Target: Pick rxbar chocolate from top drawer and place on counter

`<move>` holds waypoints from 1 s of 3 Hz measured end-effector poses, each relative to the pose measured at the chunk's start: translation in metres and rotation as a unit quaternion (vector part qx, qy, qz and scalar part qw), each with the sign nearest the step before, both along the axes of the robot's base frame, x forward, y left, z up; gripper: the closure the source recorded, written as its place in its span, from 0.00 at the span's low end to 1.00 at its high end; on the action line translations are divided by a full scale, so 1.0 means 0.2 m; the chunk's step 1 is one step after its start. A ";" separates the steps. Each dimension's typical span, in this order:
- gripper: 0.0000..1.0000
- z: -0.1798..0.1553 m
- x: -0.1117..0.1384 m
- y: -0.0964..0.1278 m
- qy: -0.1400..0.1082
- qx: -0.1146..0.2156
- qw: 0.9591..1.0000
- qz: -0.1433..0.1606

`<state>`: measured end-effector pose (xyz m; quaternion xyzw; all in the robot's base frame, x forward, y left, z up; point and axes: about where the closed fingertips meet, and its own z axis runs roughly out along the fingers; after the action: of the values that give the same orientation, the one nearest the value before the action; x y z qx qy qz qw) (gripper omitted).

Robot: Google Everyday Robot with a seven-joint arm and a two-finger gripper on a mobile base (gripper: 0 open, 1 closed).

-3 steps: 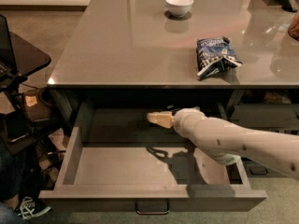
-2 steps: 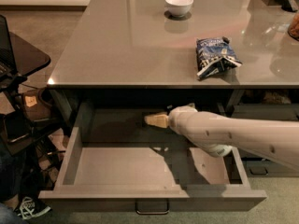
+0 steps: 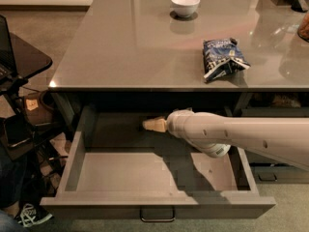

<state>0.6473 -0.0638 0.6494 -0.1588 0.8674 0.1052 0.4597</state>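
Tool [image 3: 153, 124] deep in open top drawer [image 3: 159, 204] — under counter [image 3: 125, 47] edge, grip state unclear

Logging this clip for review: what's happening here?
The robot's white arm extends into the open wide grey top drawer, its gripper near the shadowed back. No black-wrapped chocolate bar is visible, so nothing looks picked yet. On the glossy grey counter sit a white bowl and a blue-and-white snack bag.

One gripper [image 3: 153, 124] in one top drawer [image 3: 159, 207]; one bowl [image 3: 185, 4], one bag [image 3: 223, 58], one counter [image 3: 130, 47].
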 end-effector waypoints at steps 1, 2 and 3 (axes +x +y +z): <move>0.00 -0.18 0.01 0.01 0.047 0.024 0.998 -0.022; 0.00 -0.18 0.01 0.01 0.047 0.024 0.998 -0.022; 0.00 -0.23 0.16 -0.07 0.048 0.005 0.997 -0.064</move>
<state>0.6799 -0.0779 0.6027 -0.0950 0.8964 0.0874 0.4239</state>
